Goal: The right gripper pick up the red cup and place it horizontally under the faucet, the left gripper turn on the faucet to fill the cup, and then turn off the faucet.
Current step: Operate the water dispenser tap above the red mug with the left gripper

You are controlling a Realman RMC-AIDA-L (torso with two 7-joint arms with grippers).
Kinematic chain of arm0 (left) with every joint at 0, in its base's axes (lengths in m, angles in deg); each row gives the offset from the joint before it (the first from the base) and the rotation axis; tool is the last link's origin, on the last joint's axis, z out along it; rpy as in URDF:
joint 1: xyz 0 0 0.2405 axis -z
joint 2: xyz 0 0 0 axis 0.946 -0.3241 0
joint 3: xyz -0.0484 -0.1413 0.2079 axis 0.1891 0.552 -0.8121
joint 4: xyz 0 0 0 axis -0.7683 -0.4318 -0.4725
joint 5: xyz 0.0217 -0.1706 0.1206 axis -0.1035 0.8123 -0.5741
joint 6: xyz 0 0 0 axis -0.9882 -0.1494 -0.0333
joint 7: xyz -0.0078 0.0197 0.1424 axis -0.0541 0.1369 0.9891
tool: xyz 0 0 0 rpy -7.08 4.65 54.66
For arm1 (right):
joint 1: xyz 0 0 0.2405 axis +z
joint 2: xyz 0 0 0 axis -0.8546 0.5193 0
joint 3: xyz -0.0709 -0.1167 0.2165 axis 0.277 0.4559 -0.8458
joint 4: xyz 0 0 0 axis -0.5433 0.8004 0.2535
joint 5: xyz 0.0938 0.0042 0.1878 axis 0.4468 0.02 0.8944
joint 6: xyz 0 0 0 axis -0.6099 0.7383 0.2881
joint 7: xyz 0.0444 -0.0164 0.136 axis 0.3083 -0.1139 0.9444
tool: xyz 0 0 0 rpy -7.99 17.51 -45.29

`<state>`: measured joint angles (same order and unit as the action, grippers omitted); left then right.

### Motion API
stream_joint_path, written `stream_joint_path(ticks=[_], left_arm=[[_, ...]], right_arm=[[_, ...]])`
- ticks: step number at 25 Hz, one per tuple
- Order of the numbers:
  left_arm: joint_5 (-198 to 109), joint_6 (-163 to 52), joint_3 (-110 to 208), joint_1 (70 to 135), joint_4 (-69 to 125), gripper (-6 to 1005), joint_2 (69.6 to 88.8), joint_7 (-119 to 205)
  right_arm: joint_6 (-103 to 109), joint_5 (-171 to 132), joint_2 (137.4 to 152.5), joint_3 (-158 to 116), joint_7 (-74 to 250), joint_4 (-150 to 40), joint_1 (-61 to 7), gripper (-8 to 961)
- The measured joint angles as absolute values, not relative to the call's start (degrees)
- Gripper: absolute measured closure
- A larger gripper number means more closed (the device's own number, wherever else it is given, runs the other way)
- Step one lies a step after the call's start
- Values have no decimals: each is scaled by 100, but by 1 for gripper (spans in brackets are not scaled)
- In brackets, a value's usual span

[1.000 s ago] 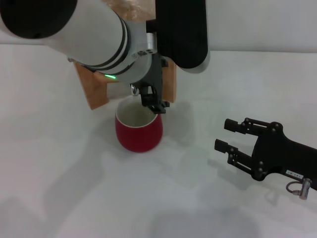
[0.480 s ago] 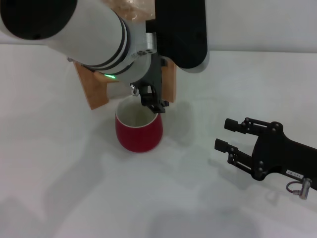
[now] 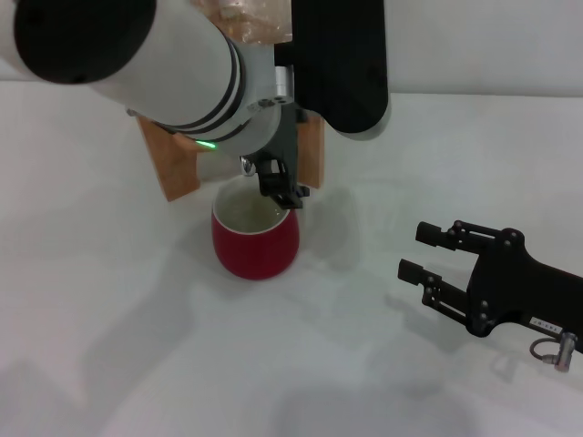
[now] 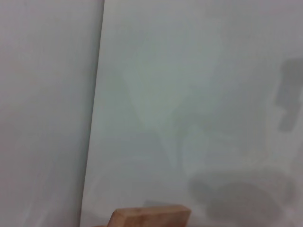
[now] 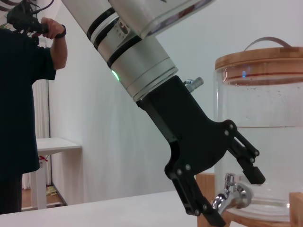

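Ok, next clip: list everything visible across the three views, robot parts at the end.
red cup: one, red with cream inside, upright on the table under the faucet.
faucet: one, chrome, at the base of the water jar.
water jar: one, clear with a wooden lid, on the wooden stand.
wooden stand: one, light brown, behind the cup.
table: one, white.
person: one, dark clothes, in the background of the right wrist view.
side table: one, white, beside the person.
left claw: one, black, open, fingers either side of the faucet.
right claw: one, black, open, holding nothing, low over the table on the robot's right, apart from the cup.
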<state>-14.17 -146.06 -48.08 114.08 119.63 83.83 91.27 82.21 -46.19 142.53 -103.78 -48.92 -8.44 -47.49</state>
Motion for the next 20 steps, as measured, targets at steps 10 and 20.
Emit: stream_joint_path(ticks=[10,20], left_arm=[[-1531,-14581,-4904,11406,11942,112,8383,9031],[-1604,-14581,-4904,11389,11959,112,8383,9021]], right_arm=[[8235,-4619,14254,-10377,-4893,-877,-4756,486],[8246,-4619,14254,-10377,-4892,-869,-4755,486]])
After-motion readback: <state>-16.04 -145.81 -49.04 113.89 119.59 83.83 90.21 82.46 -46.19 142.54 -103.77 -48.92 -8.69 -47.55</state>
